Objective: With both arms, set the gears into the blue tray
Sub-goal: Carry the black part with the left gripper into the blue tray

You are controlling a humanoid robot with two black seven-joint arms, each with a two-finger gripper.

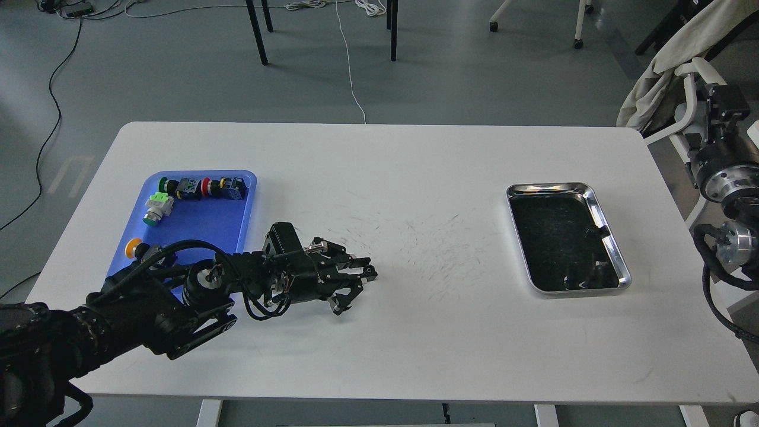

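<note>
The blue tray (201, 222) lies at the table's left and holds several push-button switches. My left arm reaches in from the lower left, past the tray's near right corner. Its gripper (367, 273) is low over the white table, right of the tray, with the fingers drawn together on a tiny black gear (370, 272) that barely shows between the tips. My right arm (720, 178) stands off the table's right edge. Its gripper (726, 102) is a dark block whose fingers I cannot tell apart.
A shiny steel tray (599, 204) with a dark inside sits on the right of the table. The tabletop's middle carries faint scuff marks. On the floor beyond the table are chair legs, cables, and a chair with cloth over it at the right.
</note>
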